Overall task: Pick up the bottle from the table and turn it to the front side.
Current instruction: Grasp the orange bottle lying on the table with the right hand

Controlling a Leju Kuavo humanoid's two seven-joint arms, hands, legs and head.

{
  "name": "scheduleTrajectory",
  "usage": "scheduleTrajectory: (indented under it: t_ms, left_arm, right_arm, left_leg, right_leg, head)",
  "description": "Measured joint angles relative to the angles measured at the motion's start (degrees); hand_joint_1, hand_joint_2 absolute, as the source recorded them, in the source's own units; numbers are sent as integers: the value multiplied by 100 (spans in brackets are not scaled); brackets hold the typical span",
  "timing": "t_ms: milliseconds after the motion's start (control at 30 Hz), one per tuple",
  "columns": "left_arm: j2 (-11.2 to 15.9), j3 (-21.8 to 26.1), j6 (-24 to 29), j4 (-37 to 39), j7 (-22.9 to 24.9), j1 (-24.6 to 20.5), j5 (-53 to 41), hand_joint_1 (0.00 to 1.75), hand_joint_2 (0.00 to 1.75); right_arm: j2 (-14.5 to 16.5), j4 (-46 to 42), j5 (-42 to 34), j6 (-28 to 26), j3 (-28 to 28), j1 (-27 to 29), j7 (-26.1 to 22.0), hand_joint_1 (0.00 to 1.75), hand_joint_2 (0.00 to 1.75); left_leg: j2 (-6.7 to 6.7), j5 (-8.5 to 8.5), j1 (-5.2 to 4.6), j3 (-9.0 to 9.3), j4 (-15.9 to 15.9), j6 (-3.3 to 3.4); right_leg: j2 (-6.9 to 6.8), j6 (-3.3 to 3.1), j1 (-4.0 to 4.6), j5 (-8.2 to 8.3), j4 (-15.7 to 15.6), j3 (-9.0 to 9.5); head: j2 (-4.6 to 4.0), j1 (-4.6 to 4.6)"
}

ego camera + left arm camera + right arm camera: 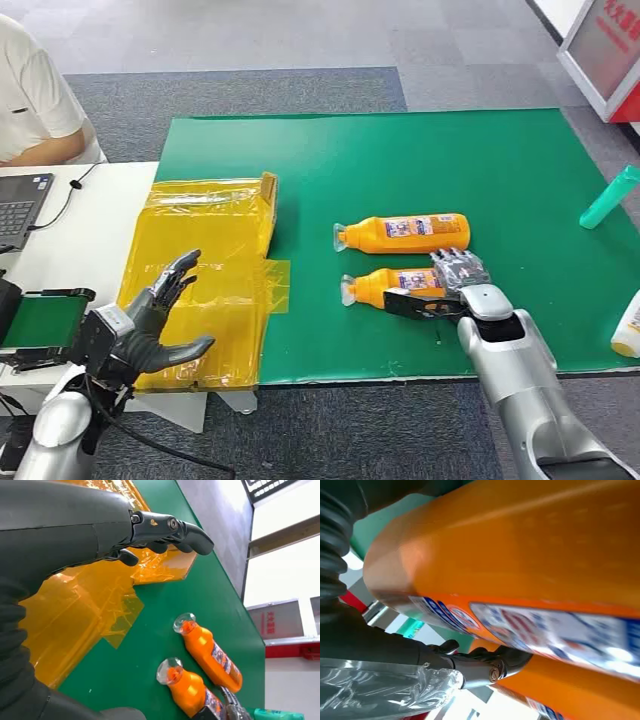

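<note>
Fingers of the right hand curl around the base end of the nearer orange bottle, which lies on its side on the green bench, lower centre of the head frame. A second orange bottle lies just above it, parallel. At lower left, the left hand hovers with fingers apart over yellow film.

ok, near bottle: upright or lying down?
Lying down. The near bottle lies on its side on the green mat, cap toward the yellow film. The right hand covers its base end.
</note>
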Motion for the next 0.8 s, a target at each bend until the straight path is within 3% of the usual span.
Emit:
scheduleTrajectory:
  t_ms: [333,467,800]
  left_arm:
    - [111,-160,66,-44,118,-36,182,0,175]
    - [152,-171,61,-43,117,-36,291,0,175]
    - [208,-198,66,-42,114,-141,376,0,175]
  right_arm:
    - [-151,274,-2,345,-116,-317,43,0,175]
    - [-187,376,-3,460,-152,-392,-22,175,175]
    - [-191,779,-39,477,-160,-626,-291,175,175]
  left_leg:
    - [0,4,0,0,0,-1]
    - [0,4,0,0,0,-1]
    - [0,6,0,1,0,-2]
  right_leg:
    - [0,-1,0,1,0,1]
    - [1,0,0,2,0,0]
    - [1,0,1,2,0,3]
  head:
    - [-1,0]
    - [0,0]
    - [-1,0]
